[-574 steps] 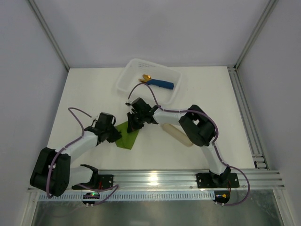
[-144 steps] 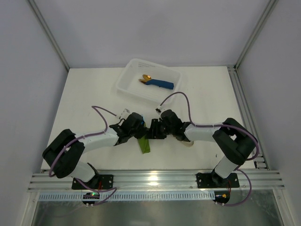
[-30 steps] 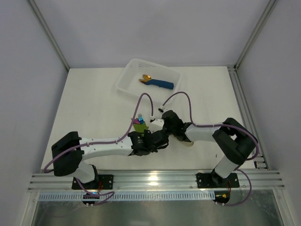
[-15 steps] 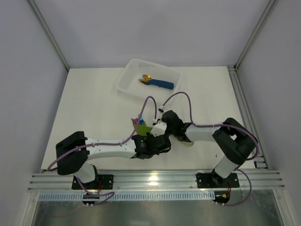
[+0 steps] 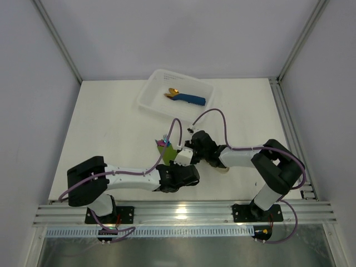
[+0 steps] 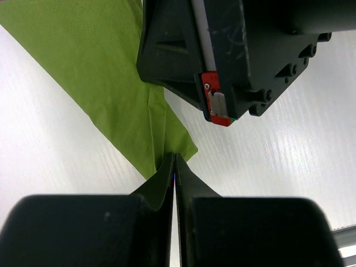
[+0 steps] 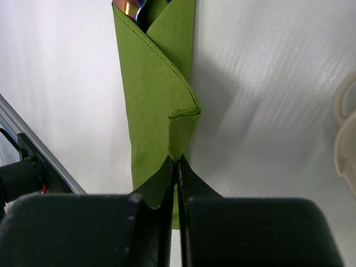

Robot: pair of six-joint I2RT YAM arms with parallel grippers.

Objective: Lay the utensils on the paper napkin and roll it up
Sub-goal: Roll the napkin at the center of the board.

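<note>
The olive-green paper napkin (image 5: 167,151) lies rolled into a narrow strip around the utensils (image 5: 163,141). Their iridescent tips stick out of its far end, also in the right wrist view (image 7: 131,8). My left gripper (image 5: 177,162) is at the roll's near end. In the left wrist view it (image 6: 174,160) is shut on a corner of the napkin (image 6: 105,72). My right gripper (image 5: 183,151) comes in from the right. In the right wrist view it (image 7: 177,160) is shut on a folded flap of the napkin (image 7: 156,94).
A clear plastic tray (image 5: 153,84) at the back holds a blue rolled napkin with gold cutlery (image 5: 186,98). A beige oblong piece (image 5: 222,168) lies under my right arm and shows at the edge of the right wrist view (image 7: 346,150). The two grippers nearly touch.
My left arm has slid nearer and to the right along the roll's near end. The roll's far end with the utensil tips has shifted slightly right. My right gripper has moved to the right and risen slightly.
</note>
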